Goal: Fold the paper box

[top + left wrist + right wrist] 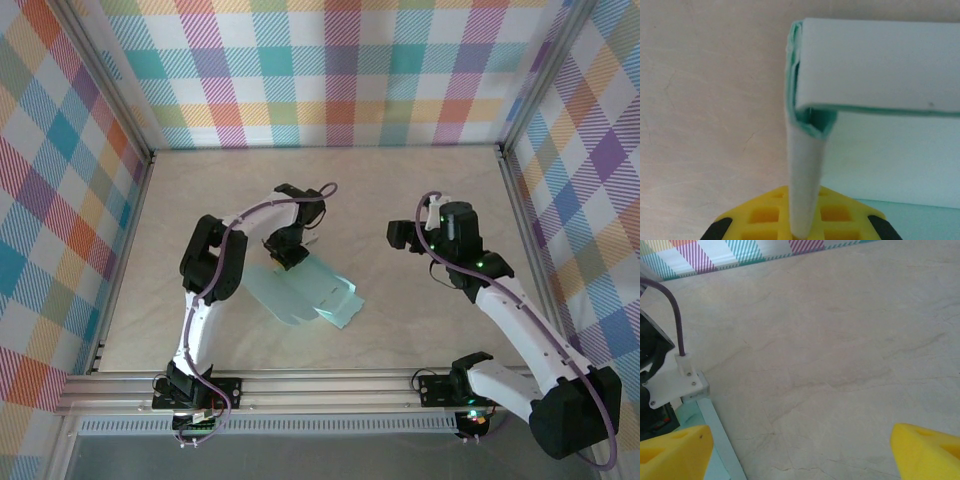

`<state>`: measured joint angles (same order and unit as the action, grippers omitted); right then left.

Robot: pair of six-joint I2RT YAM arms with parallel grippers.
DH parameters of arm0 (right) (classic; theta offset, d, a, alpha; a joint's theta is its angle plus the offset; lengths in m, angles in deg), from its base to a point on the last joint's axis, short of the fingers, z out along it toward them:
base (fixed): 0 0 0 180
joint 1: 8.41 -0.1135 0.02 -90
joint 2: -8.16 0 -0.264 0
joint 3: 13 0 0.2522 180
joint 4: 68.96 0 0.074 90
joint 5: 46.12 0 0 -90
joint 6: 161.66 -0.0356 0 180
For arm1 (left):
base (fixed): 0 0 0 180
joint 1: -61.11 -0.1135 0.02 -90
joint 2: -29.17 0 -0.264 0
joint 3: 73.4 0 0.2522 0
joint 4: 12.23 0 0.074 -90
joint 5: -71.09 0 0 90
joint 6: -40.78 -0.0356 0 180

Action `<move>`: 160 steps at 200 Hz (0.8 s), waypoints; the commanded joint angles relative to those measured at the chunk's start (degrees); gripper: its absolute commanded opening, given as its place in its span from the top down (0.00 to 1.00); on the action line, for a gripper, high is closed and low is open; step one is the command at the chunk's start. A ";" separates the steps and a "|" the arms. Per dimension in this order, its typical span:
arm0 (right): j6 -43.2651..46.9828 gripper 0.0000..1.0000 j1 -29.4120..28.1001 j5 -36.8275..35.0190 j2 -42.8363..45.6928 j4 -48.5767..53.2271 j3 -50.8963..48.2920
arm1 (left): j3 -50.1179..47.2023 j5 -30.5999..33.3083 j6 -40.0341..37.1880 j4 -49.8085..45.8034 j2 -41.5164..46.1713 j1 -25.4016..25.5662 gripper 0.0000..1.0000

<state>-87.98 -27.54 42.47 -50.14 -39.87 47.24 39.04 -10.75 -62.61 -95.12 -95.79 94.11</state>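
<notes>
The paper box (305, 295) is pale mint-teal card, partly folded, lying left of the table's centre. My left gripper (283, 255) is at its far edge and shut on an upright flap of it. In the left wrist view that flap (804, 175) rises from between the yellow fingers (760, 215), and a folded panel of the paper box (875, 65) juts to the right above. My right gripper (405, 235) hangs to the right of the box, apart from it. Its yellow fingertips (675, 450) stand wide open over bare table, with an edge of the paper box (720, 440) at lower left.
The pale marbled table (420, 180) is walled by plaid panels (340, 70) at the back and both sides. A metal rail (330, 385) runs along the near edge. The left arm's wrist and purple cable (670, 380) show at the left of the right wrist view.
</notes>
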 commanded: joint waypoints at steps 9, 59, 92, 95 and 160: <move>-0.34 0.09 0.64 0.26 1.46 -0.69 -0.56 | 0.98 0.75 -0.36 -0.55 -1.27 0.41 0.91; -0.28 0.09 0.95 0.93 0.78 -1.09 -0.34 | 0.95 1.27 -0.19 -0.69 0.38 0.41 0.75; -0.82 0.09 1.06 1.59 0.13 -1.21 -0.37 | 0.99 1.39 -0.19 -0.53 2.19 0.67 0.74; -0.82 0.09 1.10 1.65 0.04 -1.33 -0.38 | 0.99 1.41 -0.16 -0.46 2.40 0.75 0.74; 1.30 0.11 1.12 4.24 -3.91 -1.72 0.11 | 1.63 1.42 0.26 3.01 12.99 1.46 0.47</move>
<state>-87.71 -26.73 44.66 -52.74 -40.11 47.24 39.21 -10.22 -62.74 -93.59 -90.22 94.78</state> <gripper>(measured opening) 0.895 0.478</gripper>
